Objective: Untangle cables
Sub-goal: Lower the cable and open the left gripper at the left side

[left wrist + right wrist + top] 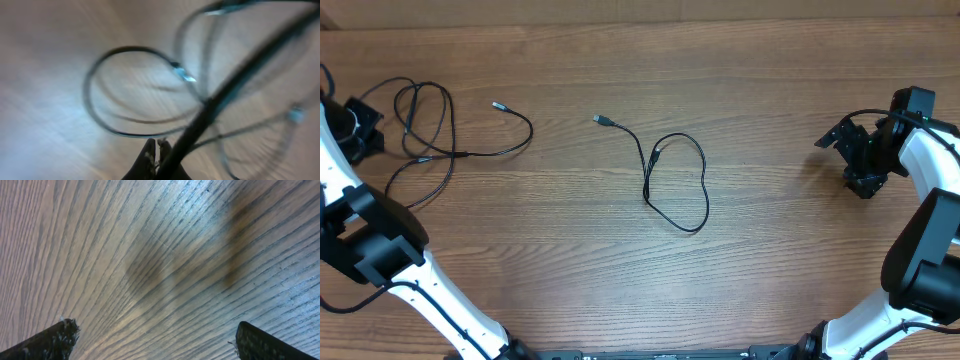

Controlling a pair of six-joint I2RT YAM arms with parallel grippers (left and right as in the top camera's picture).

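The left gripper [360, 122] sits at the left edge of the worktop [770, 270], clenched on 1 strand of the tangled cables [425, 130]. Their loops spread just beside it, near the far-left corner, and its wrist view is blurred. 1 looped cable [675, 185] lies alone mid-worktop. Near the right edge, the right gripper [845, 160] hangs released over bare wood, well apart from both.

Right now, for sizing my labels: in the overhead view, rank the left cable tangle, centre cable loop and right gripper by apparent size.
1. left cable tangle
2. centre cable loop
3. right gripper, possibly nearer the camera, so unsure
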